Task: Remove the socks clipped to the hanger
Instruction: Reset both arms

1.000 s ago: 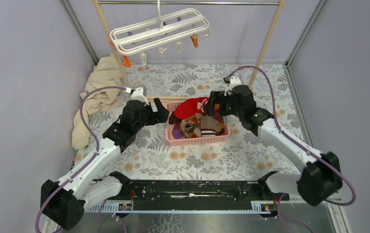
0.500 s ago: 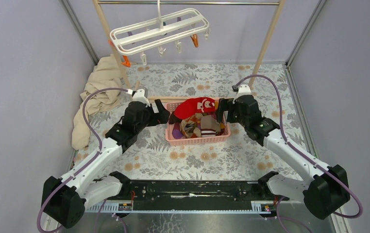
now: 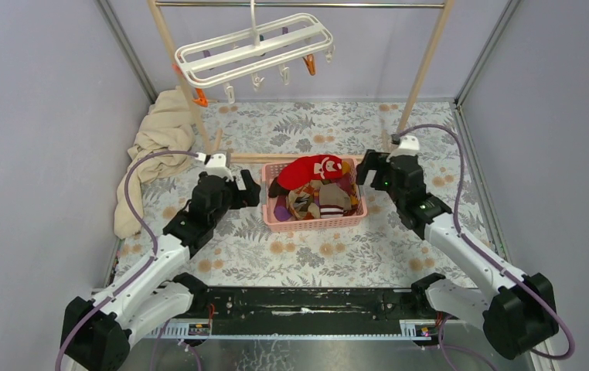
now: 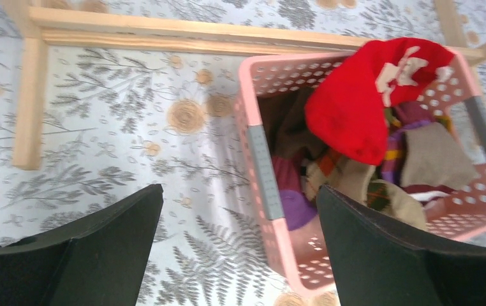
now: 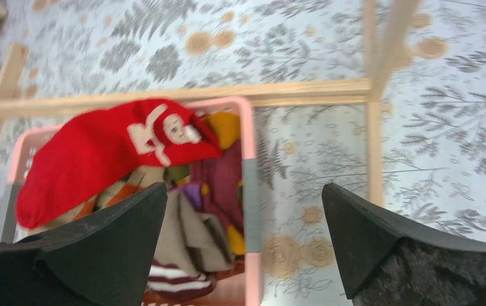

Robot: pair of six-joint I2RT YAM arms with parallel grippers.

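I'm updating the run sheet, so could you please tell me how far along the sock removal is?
Done: the hanger shows only bare clips, and the socks lie heaped in the pink basket. In hand: nothing; both jaws stand open and empty beside the basket. Left: apparently nothing.
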